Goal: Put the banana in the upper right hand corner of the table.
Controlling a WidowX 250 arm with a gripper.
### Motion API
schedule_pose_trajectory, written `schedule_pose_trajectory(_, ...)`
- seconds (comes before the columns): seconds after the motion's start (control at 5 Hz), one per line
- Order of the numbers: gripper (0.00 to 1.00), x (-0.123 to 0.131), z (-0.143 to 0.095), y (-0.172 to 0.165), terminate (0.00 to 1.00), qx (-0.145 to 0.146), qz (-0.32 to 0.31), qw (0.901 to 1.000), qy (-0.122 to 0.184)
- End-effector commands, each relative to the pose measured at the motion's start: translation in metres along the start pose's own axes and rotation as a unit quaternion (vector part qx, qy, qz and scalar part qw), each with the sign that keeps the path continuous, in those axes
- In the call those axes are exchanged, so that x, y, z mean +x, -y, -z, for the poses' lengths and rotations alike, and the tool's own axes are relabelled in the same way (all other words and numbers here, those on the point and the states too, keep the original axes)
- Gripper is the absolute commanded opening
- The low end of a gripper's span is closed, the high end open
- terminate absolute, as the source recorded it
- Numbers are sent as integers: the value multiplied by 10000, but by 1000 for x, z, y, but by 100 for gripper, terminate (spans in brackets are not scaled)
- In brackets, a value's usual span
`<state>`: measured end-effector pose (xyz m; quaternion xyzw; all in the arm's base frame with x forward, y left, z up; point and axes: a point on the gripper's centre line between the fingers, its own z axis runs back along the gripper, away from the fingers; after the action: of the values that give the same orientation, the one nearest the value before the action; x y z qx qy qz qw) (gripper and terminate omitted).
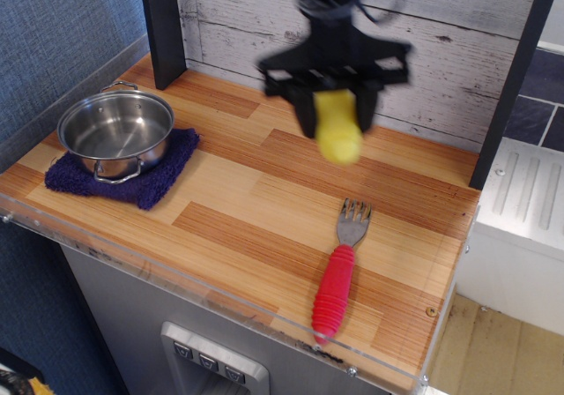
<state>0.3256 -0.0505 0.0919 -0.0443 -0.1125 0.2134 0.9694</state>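
Observation:
The banana (337,131) is a stubby yellow toy, hanging end-down in my black gripper (335,113). The gripper is shut on its upper part and holds it in the air above the back middle-right of the striped wood table (264,192). The banana and gripper look slightly motion-blurred. The table's far right corner lies to the right of the gripper, by a dark post (515,78).
A red-handled fork (338,276) lies near the front right. A steel pot (115,132) sits on a purple cloth (163,176) at the left. A whitewashed plank wall (441,42) runs along the back. A clear plastic edge (211,294) lines the front.

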Motion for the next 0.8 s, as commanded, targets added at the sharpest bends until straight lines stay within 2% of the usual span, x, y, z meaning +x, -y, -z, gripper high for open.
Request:
schedule_pose_trajectory(0.0, 0, -7, 24, 54, 0, -143, 628, 9979, 20)
schedule_pose_trajectory(0.2, 0, -10, 51, 68, 0, -125, 751, 9969, -181)
schedule_pose_trajectory(0.4, 0, -10, 70, 69, 0, 15, 822, 9961, -307)
schedule_pose_trajectory(0.6, 0, -10, 77, 65, 0, 96, 755, 9964, -366)
